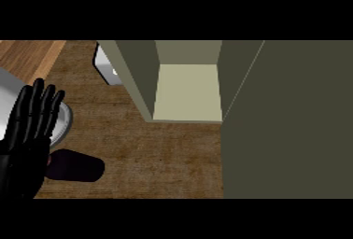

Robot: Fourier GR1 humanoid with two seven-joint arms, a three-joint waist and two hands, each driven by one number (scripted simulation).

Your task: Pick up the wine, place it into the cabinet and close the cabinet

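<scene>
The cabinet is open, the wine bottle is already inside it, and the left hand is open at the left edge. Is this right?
Not quite: the wine bottle is outside the cabinet, on the counter beside the left hand, as the head view shows. The rest holds.

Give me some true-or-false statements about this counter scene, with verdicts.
1. The cabinet stands open. True.
2. The wine is inside the cabinet. False: it is on the counter, outside the cabinet.
3. The left hand has straight fingers, pointing up. True.
4. The right hand holds the cabinet's door. False: no right hand shows in the head view.
</scene>
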